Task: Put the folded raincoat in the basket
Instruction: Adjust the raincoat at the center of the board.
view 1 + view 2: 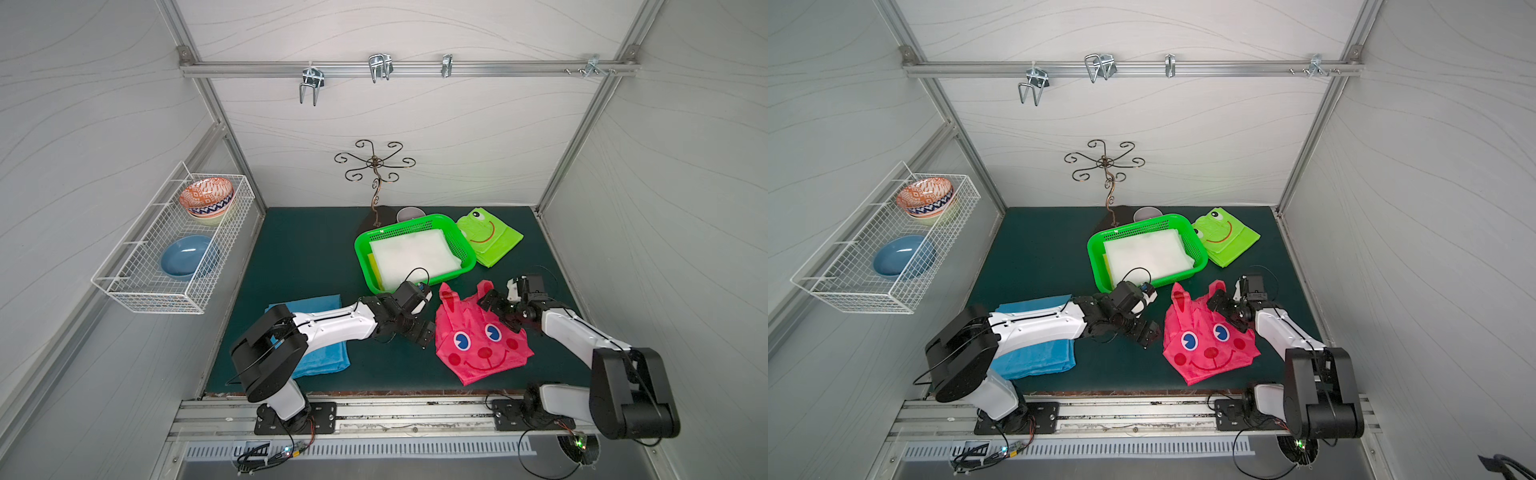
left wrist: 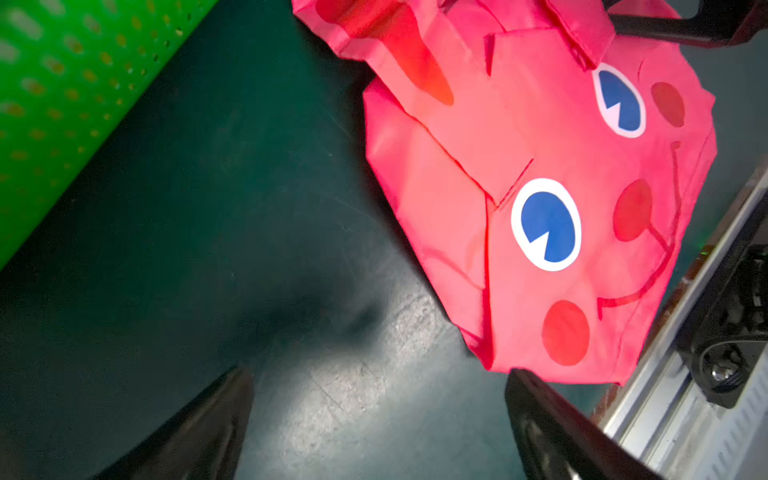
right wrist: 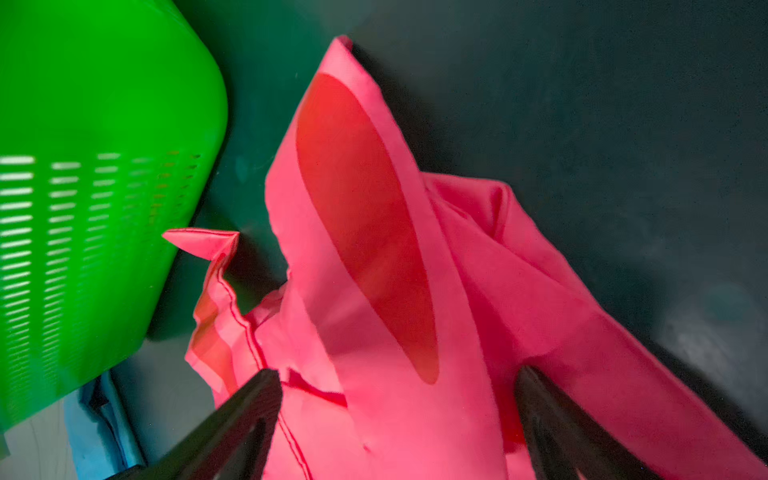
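Note:
A pink folded raincoat point(image 1: 478, 345) point(image 1: 1208, 345) with a bunny face lies on the dark green mat, in front of the bright green basket point(image 1: 356, 249) point(image 1: 1090, 249). My left gripper point(image 1: 426, 334) point(image 2: 378, 374) is open just off the raincoat's point(image 2: 540, 187) left edge, with only bare mat between its fingers. My right gripper point(image 1: 498, 313) point(image 3: 397, 372) is open low over the ear end of the raincoat point(image 3: 374, 249), with pink fabric lying between its spread fingers. In the wrist views the basket wall point(image 2: 62, 104) point(image 3: 83, 124) is close by.
A white folded sheet point(image 1: 411, 257) lies in the basket, with a green frog-face raincoat point(image 1: 490, 241) to its right. A blue cloth point(image 1: 324, 357) lies under my left arm. A wire rack point(image 1: 166, 257) with bowls hangs on the left wall. A metal stand point(image 1: 376, 183) and a cup point(image 1: 409, 214) are behind the basket.

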You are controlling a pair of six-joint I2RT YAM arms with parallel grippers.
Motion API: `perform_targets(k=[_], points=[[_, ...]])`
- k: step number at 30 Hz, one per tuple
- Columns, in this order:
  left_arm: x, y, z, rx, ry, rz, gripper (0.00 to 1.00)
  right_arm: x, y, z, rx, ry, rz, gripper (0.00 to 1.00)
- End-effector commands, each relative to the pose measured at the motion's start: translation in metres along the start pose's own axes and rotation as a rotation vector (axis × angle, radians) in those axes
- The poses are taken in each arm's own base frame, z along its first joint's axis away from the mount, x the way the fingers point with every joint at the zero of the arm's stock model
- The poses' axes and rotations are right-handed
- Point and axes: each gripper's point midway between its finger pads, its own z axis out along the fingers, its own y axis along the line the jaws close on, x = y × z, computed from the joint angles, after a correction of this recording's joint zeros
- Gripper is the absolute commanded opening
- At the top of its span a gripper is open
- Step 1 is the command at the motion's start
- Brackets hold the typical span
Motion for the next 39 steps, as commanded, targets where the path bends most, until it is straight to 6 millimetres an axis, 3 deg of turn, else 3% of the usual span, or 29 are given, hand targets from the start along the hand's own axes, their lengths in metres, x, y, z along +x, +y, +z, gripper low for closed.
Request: perform_targets(k=[1, 8, 16, 34, 39], points=[[-0.005, -0.008, -0.001, 0.067, -0.001, -0.033, 0.99, 0.009, -0.012, -0.015, 0.095, 0.023, 0.003, 0.96], [-0.016, -0.023, 0.026, 0.146, 0.04, -0.076, 0.99, -0.012, -0.001, -0.059, 0.13, -0.086, -0.008, 0.96], [-0.02, -0.028, 0.041, 0.172, 0.064, -0.127, 0.97, -0.027, 0.001, -0.072, 0.119, -0.142, 0.021, 0.97], [-0.034, -0.038, 0.075, 0.297, 0.135, -0.199, 0.52, -0.037, 0.018, -0.086, 0.032, -0.168, 0.074, 0.97], [-0.034, -0.039, 0.081, 0.305, 0.155, -0.2, 0.48, -0.038, 0.021, -0.083, 0.014, -0.154, 0.088, 0.97]])
